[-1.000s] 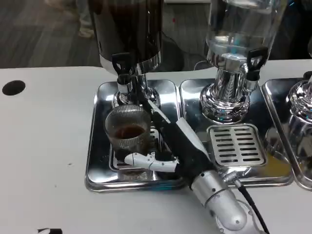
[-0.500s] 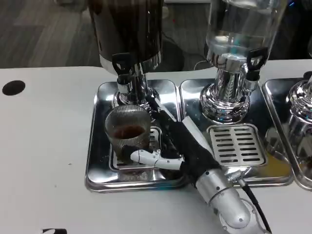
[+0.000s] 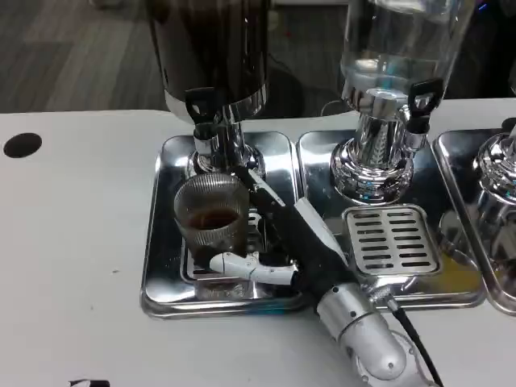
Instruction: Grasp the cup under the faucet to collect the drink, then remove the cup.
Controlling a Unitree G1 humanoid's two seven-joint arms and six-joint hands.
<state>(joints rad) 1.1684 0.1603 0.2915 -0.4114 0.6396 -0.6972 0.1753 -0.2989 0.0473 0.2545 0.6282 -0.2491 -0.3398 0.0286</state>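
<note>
Cup [image 3: 211, 214] sits left of centre on the steel tray [image 3: 159, 242], right under the faucet [image 3: 205, 121] of the dark dispenser [image 3: 214, 48] — brown liquid inside. Right hand [image 3: 270, 242] wraps the cup, fingers [image 3: 234, 264] round its base — not gripping it.

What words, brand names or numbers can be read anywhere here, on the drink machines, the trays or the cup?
None can be read.
The dark dispenser, the clear dispenser, the left tray and the ribbed cup show no lettering.
A black-and-white shape at the bottom edge is the tip of the left hand.
</note>
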